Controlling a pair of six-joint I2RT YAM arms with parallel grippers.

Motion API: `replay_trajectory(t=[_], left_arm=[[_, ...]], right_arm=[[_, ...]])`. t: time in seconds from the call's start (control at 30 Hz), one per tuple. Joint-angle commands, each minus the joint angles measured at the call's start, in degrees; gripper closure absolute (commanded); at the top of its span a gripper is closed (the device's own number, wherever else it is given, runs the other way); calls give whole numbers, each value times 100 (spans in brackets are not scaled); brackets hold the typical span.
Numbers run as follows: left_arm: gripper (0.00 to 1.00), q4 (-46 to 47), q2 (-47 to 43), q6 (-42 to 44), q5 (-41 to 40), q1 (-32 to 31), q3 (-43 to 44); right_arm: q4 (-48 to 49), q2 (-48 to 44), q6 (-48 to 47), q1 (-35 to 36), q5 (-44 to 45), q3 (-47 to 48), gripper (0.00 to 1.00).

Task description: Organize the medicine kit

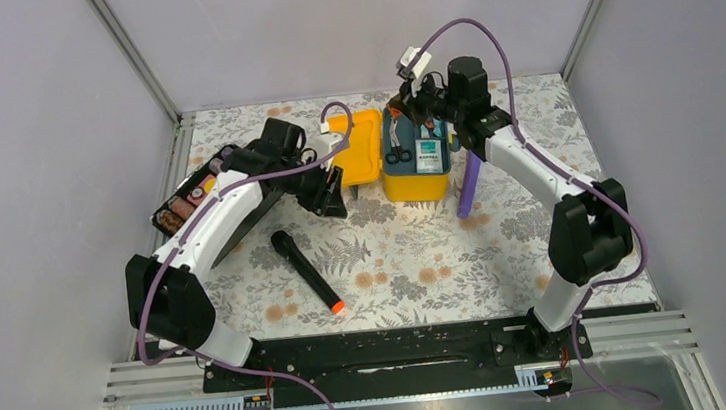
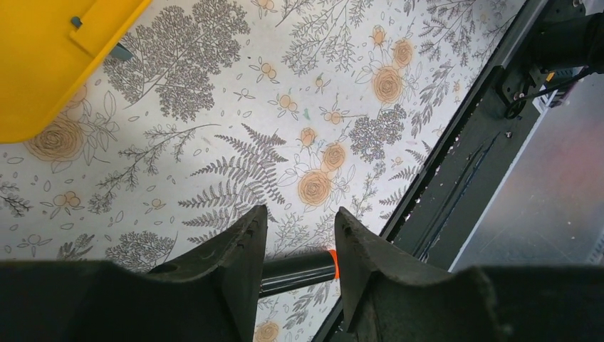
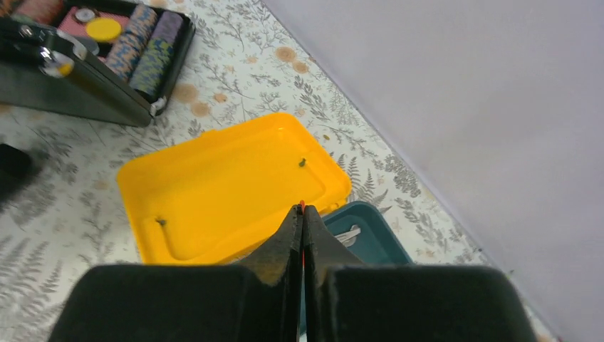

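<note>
The medicine kit (image 1: 419, 181) stands open at the back centre, a yellow box with a teal insert (image 3: 367, 229). Its yellow lid (image 1: 365, 144) lies flat to the left and also shows in the right wrist view (image 3: 228, 182) and the left wrist view (image 2: 43, 64). Scissors (image 1: 397, 148) and a small packet (image 1: 428, 155) lie in the insert. My right gripper (image 1: 412, 112) hovers over the kit; in its wrist view the right gripper (image 3: 302, 211) is shut on a thin orange sliver. My left gripper (image 1: 332, 190) is open and empty, raised beside the lid's front edge, also seen in its wrist view (image 2: 299, 217).
A black microphone with an orange tip (image 1: 307, 271) lies on the floral cloth in front of the left gripper, and shows beyond its fingers (image 2: 299, 271). A purple stick (image 1: 467, 183) lies right of the kit. A black tray of coloured rolls (image 1: 186, 198) sits at the left.
</note>
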Motion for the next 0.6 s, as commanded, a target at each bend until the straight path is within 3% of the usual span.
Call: replay_trajectory(t=[0.0,0.07,0.2,0.23,0.47,0.57], left_arm=[[60,-50,-240,320,-27,11,284],[59,-77,-222,336,-5,11,325],[59,-140,-258,411,-65,11,371],[59,-146,-275,427,-71,14,357],[57,-168,-257,317,50,19,306],[50,131,-240,-62,-223,17,236]], right_arm=[[804,207,-1278,-104,-596,3,100],[962,204,-1673,-121,-801,-421,100],[512,-37,-2178,-131,-1248,-932,70],[450,-117,-2164,-130,-1206,-1037,67],[343,-942,-1251,-128,-691,-1392,60],[208,-1098,-711,-133,-318,-1353,55]])
